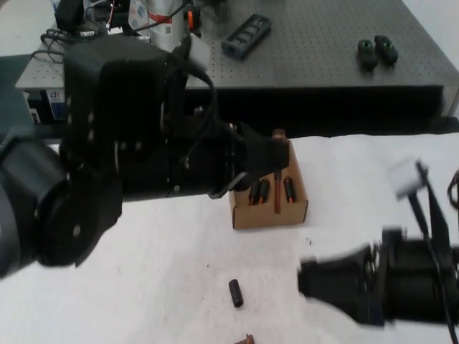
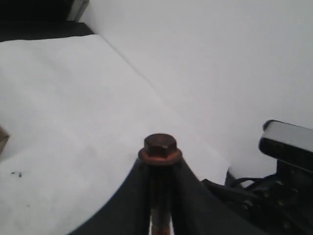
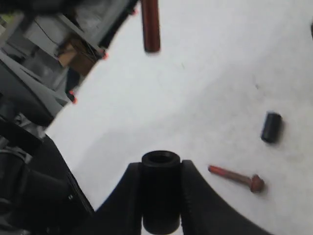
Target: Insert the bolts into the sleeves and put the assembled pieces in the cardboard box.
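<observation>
A white cloth (image 1: 179, 287) is covering the bench. Behind it, a perforated metal breadboard (image 1: 315, 57) is carrying a black slotted holder (image 1: 246, 34) and two small black parts (image 1: 367, 51), lying side by side.

loose bolt (image 1: 246, 340) cut by bottom edge, right arm (image 1: 387, 283) blurred

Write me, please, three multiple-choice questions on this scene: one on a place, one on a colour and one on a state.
1. Where does the loose sleeve lie?
A) on the white cloth
B) on a plate
C) in a person's hand

2. What colour is the bolt in the left gripper?
A) blue
B) copper-brown
C) white

3. The right gripper is:
A) open and empty
B) shut on a spoon
C) shut on a black sleeve

Key: 1 A, it lies alone on the cloth. 2 B, its hexagonal head shows copper-brown. 3 C, the sleeve sits clamped upright in it.
</observation>
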